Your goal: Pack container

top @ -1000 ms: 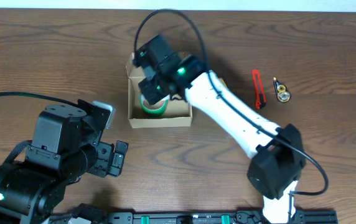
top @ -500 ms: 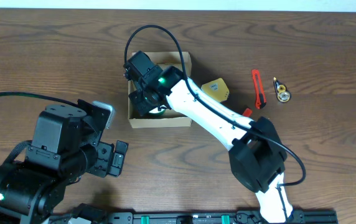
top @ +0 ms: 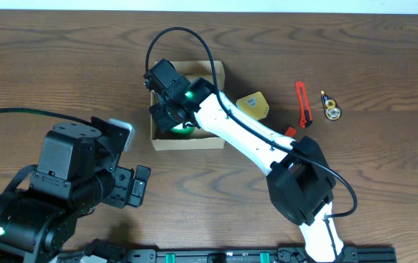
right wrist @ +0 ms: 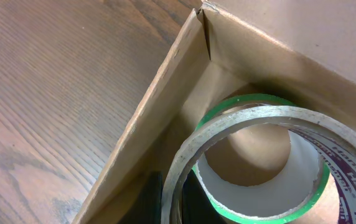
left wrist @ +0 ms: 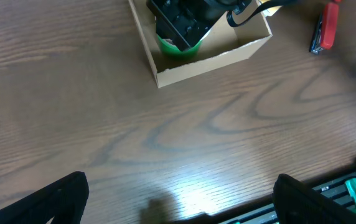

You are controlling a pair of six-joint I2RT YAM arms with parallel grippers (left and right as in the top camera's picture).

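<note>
Container (top: 187, 141): right end effector (right wrist: 173, 196) apparently pinching tape roll (right wrist: 256, 114) inside; left end effector (left wrist: 181, 200) wide.

This looks like a robotics lab bench. A black left arm (top: 63, 168) and a white right arm (top: 245, 135) stand at a wood-grain surface (top: 63, 66), with loose cables (top: 4, 113) and a mounting rail (top: 216, 256) along its near edge. Scattered props suggest a staged test setup: a cardboard box (top: 187, 142), a tape roll (right wrist: 240, 118) and a red utility knife (top: 302, 104).
</note>
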